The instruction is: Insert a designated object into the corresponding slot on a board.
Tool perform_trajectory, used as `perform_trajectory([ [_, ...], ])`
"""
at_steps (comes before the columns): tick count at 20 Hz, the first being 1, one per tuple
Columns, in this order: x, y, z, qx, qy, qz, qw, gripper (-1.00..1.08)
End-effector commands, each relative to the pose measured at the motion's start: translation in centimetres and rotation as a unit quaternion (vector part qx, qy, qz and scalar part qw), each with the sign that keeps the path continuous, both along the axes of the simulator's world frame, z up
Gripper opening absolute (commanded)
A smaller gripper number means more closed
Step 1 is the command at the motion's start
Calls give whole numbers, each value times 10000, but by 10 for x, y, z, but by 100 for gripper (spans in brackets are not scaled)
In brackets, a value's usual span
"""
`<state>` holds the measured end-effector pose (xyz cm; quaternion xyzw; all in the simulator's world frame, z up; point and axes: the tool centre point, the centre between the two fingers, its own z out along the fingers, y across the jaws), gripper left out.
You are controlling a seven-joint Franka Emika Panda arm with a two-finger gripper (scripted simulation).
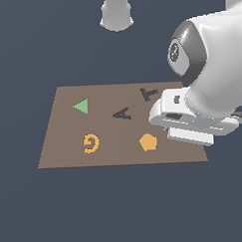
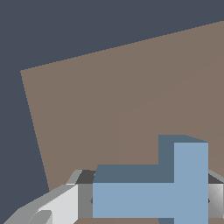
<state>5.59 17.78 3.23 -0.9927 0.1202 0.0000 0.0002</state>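
Pinching the blue T (image 2: 175,192), the gripper (image 2: 151,199) hangs over the board (image 1: 64,140) near its edge. The T slot (image 1: 149,94) sits nearby; any rotational mismatch on lowering could jam it on the rim.

Even, flat simulator light with no cast shadows or glare; edges are sharp but jagged, with no blur or edge distortion.

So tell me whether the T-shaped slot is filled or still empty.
Empty. The exterior view shows the T-shaped slot as a bare dark recess on the board; the wrist view shows the blue T between the gripper's fingers.
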Motion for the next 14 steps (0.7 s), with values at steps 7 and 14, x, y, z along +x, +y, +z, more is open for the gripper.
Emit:
perform_trajectory([
  [7,-52,-10,3,1,-3,767,9971,-100],
  [14,-99,-27,5,1,-3,1510,9885,-100],
])
